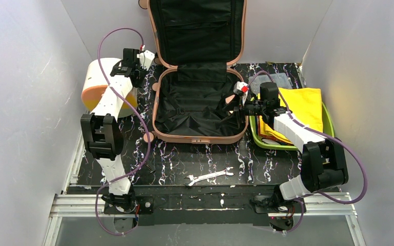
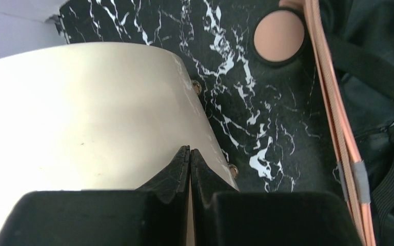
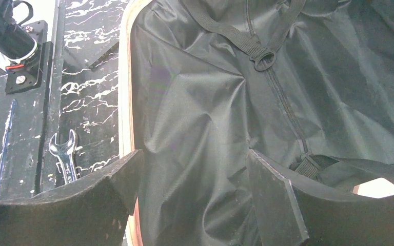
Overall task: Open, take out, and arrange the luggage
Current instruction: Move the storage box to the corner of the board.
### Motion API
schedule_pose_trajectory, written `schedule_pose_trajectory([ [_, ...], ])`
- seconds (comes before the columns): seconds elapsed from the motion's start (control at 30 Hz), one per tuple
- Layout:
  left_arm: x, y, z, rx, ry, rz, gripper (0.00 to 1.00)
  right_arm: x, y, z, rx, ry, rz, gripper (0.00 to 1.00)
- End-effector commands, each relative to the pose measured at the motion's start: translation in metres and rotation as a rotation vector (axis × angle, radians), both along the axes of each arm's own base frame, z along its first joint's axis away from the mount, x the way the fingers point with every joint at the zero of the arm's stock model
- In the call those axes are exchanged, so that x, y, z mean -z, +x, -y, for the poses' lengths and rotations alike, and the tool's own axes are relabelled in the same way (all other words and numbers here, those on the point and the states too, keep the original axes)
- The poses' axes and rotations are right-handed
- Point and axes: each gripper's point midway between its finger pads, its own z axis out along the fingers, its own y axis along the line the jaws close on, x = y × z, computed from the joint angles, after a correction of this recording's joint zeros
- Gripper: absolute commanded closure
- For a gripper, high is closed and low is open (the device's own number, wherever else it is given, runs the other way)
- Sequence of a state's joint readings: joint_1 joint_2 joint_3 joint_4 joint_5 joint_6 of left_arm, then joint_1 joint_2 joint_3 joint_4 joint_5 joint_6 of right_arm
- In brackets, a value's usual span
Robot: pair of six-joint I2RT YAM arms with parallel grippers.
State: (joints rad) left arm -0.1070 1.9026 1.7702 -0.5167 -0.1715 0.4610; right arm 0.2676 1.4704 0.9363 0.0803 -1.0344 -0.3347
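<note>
I see R gripper [image 3: 195,159] spread wide over the open suitcase [image 1: 184,110], L gripper [image 2: 190,154] pinched together by round box [image 2: 82,118]

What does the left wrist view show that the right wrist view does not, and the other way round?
Left wrist only: the round cream box, a pink wheel, the left jaws, shut. Right wrist only: the wrench, a strap ring, the right jaws, open. Both: the luggage, its pink rim and black lining, and the marbled table.
</note>
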Motion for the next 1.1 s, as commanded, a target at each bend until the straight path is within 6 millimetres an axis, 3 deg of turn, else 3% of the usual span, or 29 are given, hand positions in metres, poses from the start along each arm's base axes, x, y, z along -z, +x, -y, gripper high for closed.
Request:
schedule_pose_trajectory([
  [0.0, -0.021, -0.026, -0.029, -0.06, 0.04, -0.004, 1.0, -0.02, -0.003, 0.001, -0.014, 0.036, 0.062, 0.18],
  [0.17, -0.03, -0.03, -0.034, -0.074, 0.033, 0.016, 1.0, -0.024, -0.004, 0.001, -0.014, 0.043, 0.071, 0.18],
  [0.3, -0.046, -0.04, -0.015, -0.025, -0.075, 0.054, 1.0, -0.027, -0.005, 0.002, -0.013, 0.047, 0.079, 0.18],
  [0.43, -0.074, -0.07, 0.016, 0.056, -0.241, 0.078, 0.75, -0.03, -0.007, 0.002, -0.016, 0.053, 0.082, 0.17],
  [0.5, -0.09, -0.101, 0.023, 0.08, -0.288, 0.085, 0.64, -0.032, -0.007, 0.002, -0.017, 0.057, 0.089, 0.17],
  [0.57, -0.093, -0.131, 0.026, 0.1, -0.308, 0.088, 0.58, -0.035, -0.009, 0.002, -0.019, 0.061, 0.091, 0.17],
  [0.63, -0.085, -0.161, 0.026, 0.118, -0.309, 0.078, 0.53, -0.039, -0.01, 0.002, -0.024, 0.067, 0.101, 0.17],
  [0.73, -0.052, -0.204, 0.02, 0.118, -0.321, 0.001, 0.5, -0.041, -0.012, 0.002, -0.029, 0.073, 0.106, 0.16],
  [0.8, -0.029, -0.223, 0.005, 0.07, -0.355, -0.048, 0.51, -0.042, -0.013, 0.001, -0.035, 0.077, 0.101, 0.16],
  [0.93, 0.006, -0.236, -0.026, -0.018, -0.449, -0.075, 0.53, -0.046, -0.016, 0.001, -0.041, 0.085, 0.105, 0.16],
  [1.07, 0.027, -0.228, -0.048, -0.049, -0.486, -0.019, 0.56, -0.051, -0.018, 0.001, -0.043, 0.094, 0.117, 0.15],
])
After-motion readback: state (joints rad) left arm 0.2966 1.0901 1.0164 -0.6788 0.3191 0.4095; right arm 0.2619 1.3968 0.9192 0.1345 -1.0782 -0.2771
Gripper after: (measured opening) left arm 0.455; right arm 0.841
